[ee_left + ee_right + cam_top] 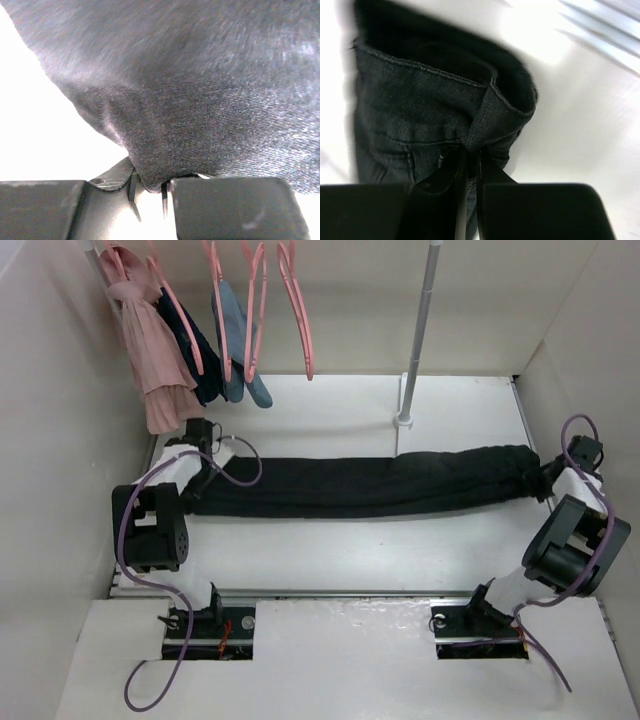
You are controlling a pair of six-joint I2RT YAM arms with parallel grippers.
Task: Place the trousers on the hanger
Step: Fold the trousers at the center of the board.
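Observation:
The black trousers [360, 485] lie stretched in a long roll across the middle of the white table. My left gripper [200, 480] is shut on their left end, where a fold of dark fabric [200, 100] sits pinched between the jaws [149, 190]. My right gripper [548, 478] is shut on the right end, pinching a fold of the waistband [485, 115]. Several pink hangers hang from a rail at the back; a bare one [300, 310] hangs right of the others.
A pink garment [150, 350], a dark navy one [195, 350] and a blue-grey one [240, 350] hang on the left hangers. A grey upright pole [415, 335] stands on the table behind the trousers. White walls close in left and right.

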